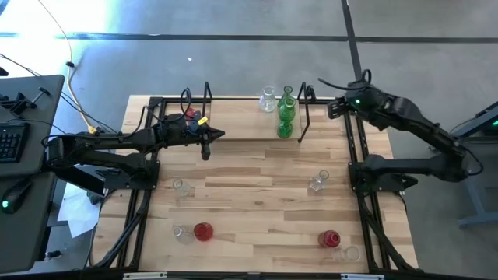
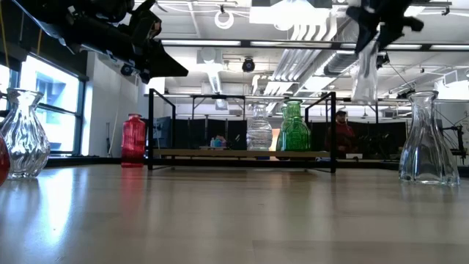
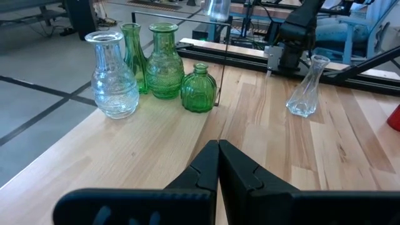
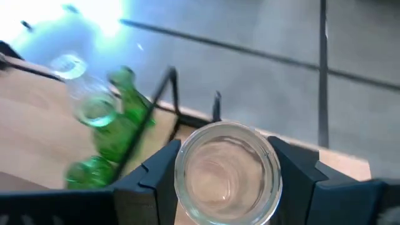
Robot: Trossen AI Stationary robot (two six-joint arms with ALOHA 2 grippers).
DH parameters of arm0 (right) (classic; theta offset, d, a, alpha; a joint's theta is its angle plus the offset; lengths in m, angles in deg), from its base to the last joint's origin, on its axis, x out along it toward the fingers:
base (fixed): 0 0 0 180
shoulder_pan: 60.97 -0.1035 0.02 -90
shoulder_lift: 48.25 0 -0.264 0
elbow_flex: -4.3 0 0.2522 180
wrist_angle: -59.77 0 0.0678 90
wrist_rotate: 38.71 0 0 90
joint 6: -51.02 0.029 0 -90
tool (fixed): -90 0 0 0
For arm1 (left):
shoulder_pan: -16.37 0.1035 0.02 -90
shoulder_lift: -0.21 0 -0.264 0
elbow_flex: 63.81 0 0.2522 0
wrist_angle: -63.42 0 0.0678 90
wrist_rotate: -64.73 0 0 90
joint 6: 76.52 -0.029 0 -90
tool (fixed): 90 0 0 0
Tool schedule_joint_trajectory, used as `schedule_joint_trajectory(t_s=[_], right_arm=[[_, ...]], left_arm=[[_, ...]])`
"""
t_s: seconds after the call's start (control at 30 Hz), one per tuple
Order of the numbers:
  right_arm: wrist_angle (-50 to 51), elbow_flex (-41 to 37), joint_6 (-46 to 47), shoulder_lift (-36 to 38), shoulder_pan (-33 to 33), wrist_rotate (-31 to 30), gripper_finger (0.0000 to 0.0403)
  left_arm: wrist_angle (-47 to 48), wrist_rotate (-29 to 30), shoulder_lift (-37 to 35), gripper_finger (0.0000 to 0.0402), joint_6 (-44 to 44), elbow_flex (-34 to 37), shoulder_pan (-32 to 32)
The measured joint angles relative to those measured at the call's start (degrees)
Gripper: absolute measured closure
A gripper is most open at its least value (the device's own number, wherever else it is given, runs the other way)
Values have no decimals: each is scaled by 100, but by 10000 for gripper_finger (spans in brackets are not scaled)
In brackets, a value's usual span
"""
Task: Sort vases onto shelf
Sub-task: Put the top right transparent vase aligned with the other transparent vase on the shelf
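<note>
1. Four vases stand at the right end of the shelf (image 1: 233, 132), upper centre of the high view: a clear vase (image 1: 268, 99) and three green vases (image 1: 285, 117).
2. The right gripper (image 1: 340, 106), at upper right just beyond the shelf's wire frame, is closed around a raised clear glass vase (image 4: 226, 172).
3. The left gripper (image 1: 205, 138), above the shelf's left half, has its fingers pressed together, holding nothing.
4. Other vases, clear (image 1: 317, 183) and red (image 1: 203, 231), stand across the table's (image 1: 257, 202) lower half.
</note>
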Motion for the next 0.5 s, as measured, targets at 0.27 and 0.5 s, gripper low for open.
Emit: schedule_joint_trajectory(t_s=[0.27, 0.5], right_arm=[[-345, 868, -477, -142, -950, -295, 232], [-1530, 966, -1347, -581, -1480, 215, 232]], left_arm=[[-1, -29, 0, 401, 2, 0, 0], [-1, -28, 0, 402, 2, 0, 0]])
